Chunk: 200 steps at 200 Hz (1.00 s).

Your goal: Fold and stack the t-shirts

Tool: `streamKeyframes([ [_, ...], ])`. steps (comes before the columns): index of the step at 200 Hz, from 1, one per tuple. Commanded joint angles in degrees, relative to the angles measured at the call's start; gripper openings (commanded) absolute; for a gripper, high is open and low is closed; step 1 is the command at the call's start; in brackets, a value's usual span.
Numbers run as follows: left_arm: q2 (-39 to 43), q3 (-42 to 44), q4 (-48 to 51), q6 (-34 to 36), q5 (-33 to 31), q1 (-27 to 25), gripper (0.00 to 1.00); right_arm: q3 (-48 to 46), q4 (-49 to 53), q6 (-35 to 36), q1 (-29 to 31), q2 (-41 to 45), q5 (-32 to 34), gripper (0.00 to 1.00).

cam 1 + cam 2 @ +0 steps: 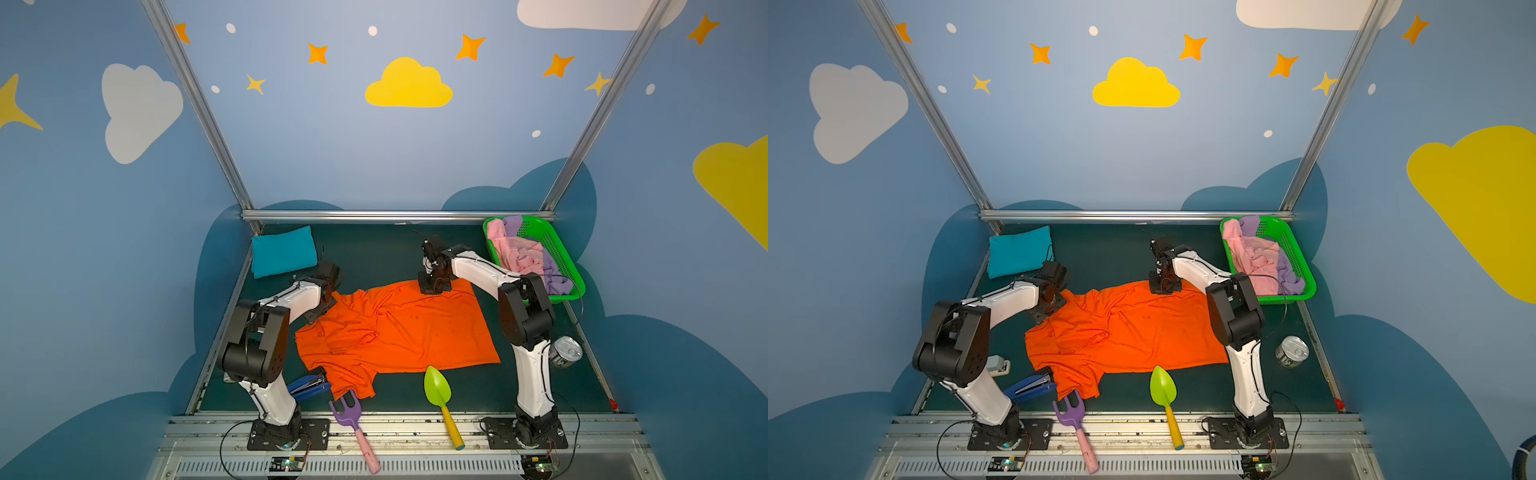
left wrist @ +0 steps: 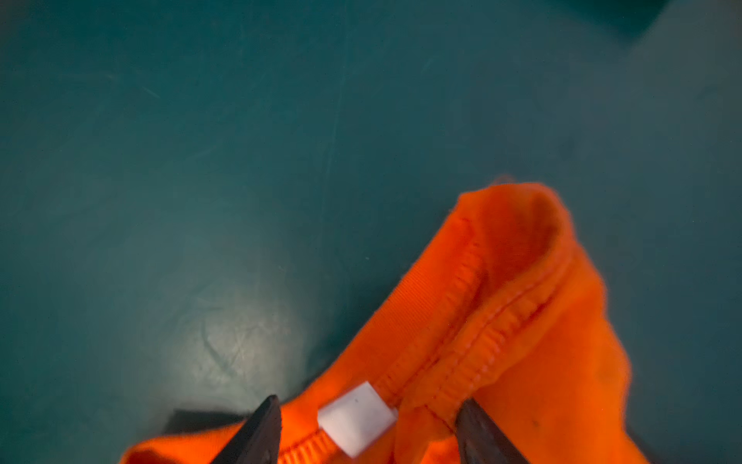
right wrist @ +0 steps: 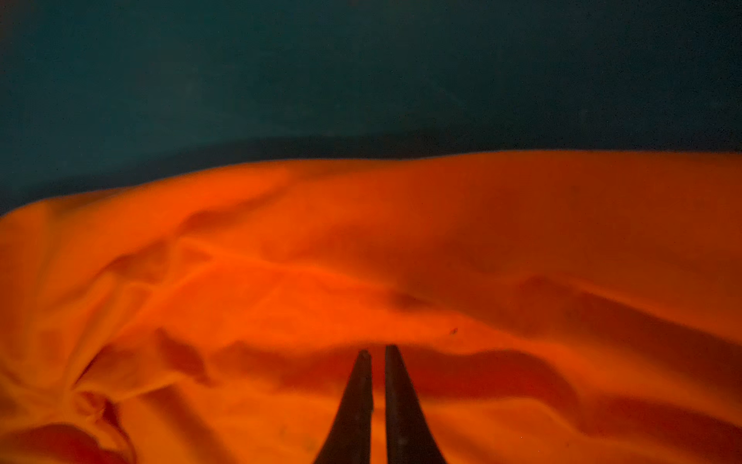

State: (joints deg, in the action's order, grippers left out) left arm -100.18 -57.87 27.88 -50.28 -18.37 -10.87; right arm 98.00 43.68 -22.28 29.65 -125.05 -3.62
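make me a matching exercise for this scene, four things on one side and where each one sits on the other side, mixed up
Things
1. bright orange t-shirt
2. folded teal blue t-shirt
3. crumpled pale pink t-shirt
4. silver metal can

Places
a. inside the green plastic basket
b. far left corner of the dark green table
c. spread out mid-table
d. standing on the table by its right edge, nearer than the basket

Pairs: 1-c, 2-b, 3-a, 4-d
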Motion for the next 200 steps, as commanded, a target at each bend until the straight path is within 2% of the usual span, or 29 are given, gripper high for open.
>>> streamKeyframes([
  [1, -2.19, -0.45, -1.62, 1.74, 1.20, 1.99, 0.67, 4.36, 4.00, -0.28, -1.12, -3.55, 1.92, 0.12],
  [13, -3.46, -0.41, -2.32, 2.18, 2.12, 3.27, 0.64, 5.52, 4.16, -0.09, -1.59, -5.08, 2.67, 0.13],
  [30, -4.49, -0.34, -3.07, 2.55, 3.47, 5.28, 0.47, 7.70, 5.05, 0.22, -2.67, -7.32, 4.34, 0.13],
  [53, -5.11, -0.71, -2.81, 2.73, 4.69, 7.96, 0.41, 12.96, 8.28, -0.42, -4.96, -11.61, 4.79, 0.13],
  [92, -6.95, -3.48, -3.58, 3.62, 8.02, 9.69, 0.40, 22.49, 11.44, 0.47, -7.82, -17.72, 4.77, 0.14],
  [142, -16.70, -17.11, -0.57, 5.04, 12.13, 9.67, 0.40, 37.27, 15.89, 3.54, -10.91, -24.60, 3.70, 0.16],
  [177, -23.22, -28.84, 3.99, 6.68, 12.91, 9.66, 0.39, 38.80, 15.40, 1.05, -13.48, -22.55, 0.25, 0.17],
  [200, -21.46, -30.32, 4.64, 6.74, 13.51, 9.58, 0.40, 33.94, 12.83, 0.82, -13.76, -16.53, -1.17, 0.16],
])
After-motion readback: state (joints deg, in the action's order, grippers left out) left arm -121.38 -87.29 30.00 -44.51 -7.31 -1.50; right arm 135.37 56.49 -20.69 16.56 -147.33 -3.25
